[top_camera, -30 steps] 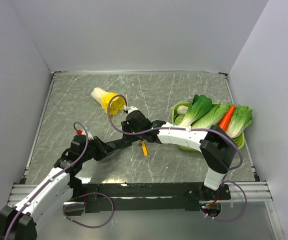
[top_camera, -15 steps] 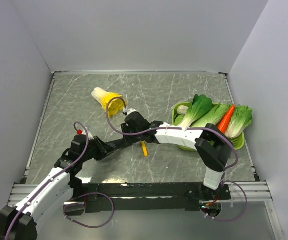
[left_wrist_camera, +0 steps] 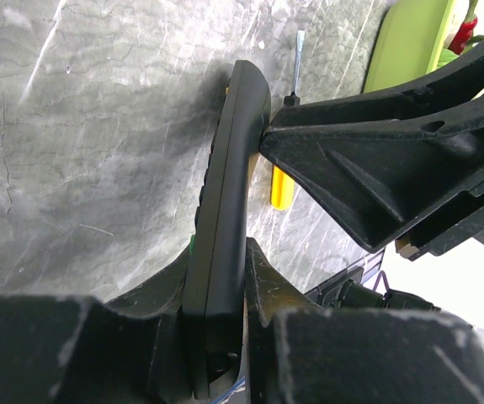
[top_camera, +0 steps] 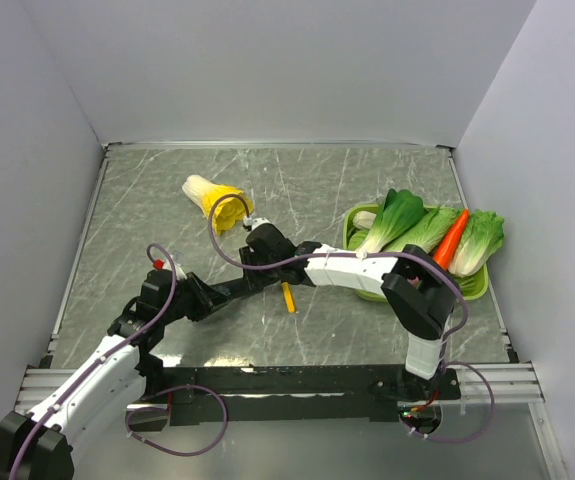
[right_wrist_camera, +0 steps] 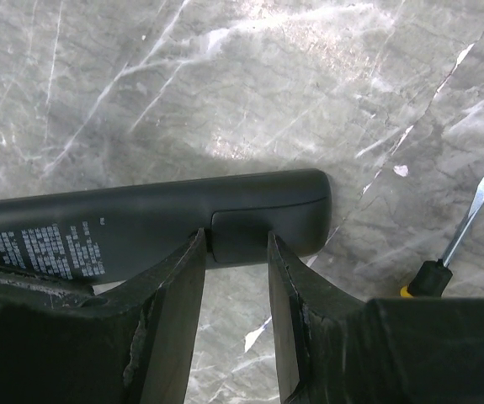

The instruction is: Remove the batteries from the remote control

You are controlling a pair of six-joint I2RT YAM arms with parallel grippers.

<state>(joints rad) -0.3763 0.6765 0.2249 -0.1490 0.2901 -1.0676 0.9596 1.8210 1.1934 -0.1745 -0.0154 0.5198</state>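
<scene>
My left gripper (top_camera: pixel 201 297) is shut on one end of the black remote control (left_wrist_camera: pixel 225 194) and holds it edge-up just above the table. The remote also shows in the top view (top_camera: pixel 232 287). In the right wrist view its label side (right_wrist_camera: pixel 140 223) faces the camera, with a closed cover panel (right_wrist_camera: pixel 250 240) near the rounded end. My right gripper (right_wrist_camera: pixel 236 238) is open, its two fingertips resting against that panel; it also shows in the top view (top_camera: pixel 252 268). The batteries are hidden.
A yellow-handled screwdriver (top_camera: pixel 287 296) lies on the table just beyond the remote's free end. A green tray (top_camera: pixel 472 283) with bok choy and a carrot (top_camera: pixel 452 237) stands at the right. A yellow-white cabbage (top_camera: pixel 212 198) lies at the back left.
My right wrist has barely moved, and its elbow has shifted slightly left. The left arm and remote have not moved.
</scene>
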